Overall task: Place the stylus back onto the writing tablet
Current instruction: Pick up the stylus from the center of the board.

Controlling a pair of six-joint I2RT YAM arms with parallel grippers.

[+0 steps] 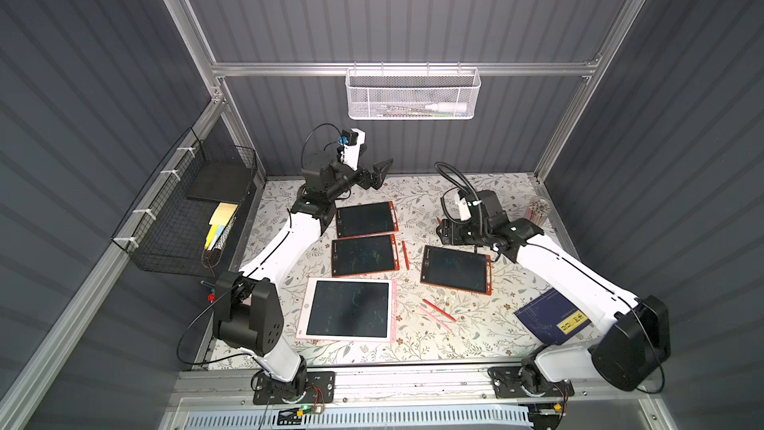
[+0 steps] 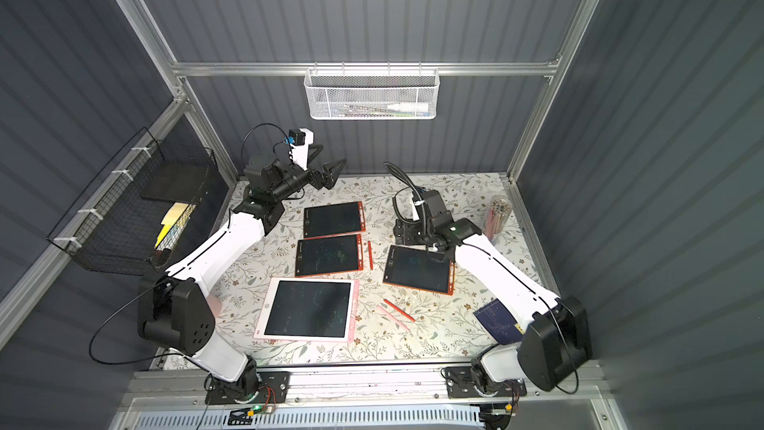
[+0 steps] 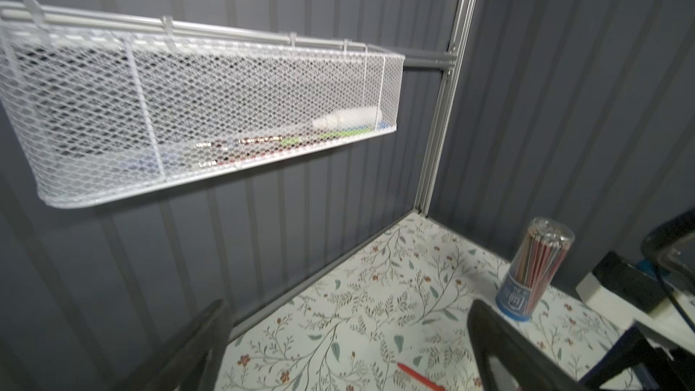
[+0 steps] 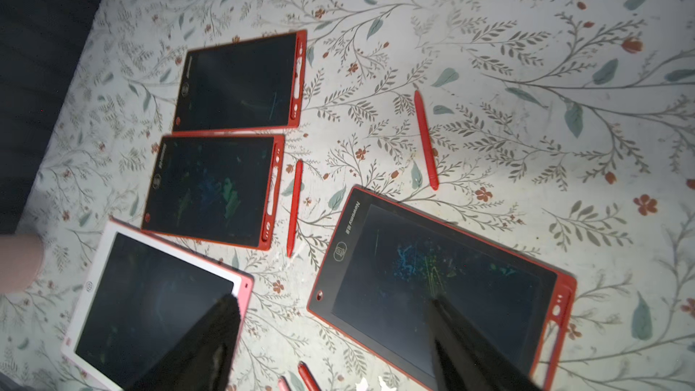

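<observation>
Right claw [image 4: 331, 299] spread, gripping nothing, near the lower-right red tablet [image 4: 440, 291]. Red stylus [image 4: 425, 141] lies on the surface [image 4: 526, 69] just above it, frame centre. Left claw [image 3: 349, 304] wide open, empty.

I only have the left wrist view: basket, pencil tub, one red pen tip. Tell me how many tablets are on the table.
Observer: Four: a far red tablet, a middle red tablet, a right red tablet and a pink tablet.
Operator: Give me a loose pen near one.
Observer: A red pen lies loose beside the middle red tablet, not on it.
Operator: Report the right arm.
Observer: The right fingers stand apart and hold nothing.
</observation>
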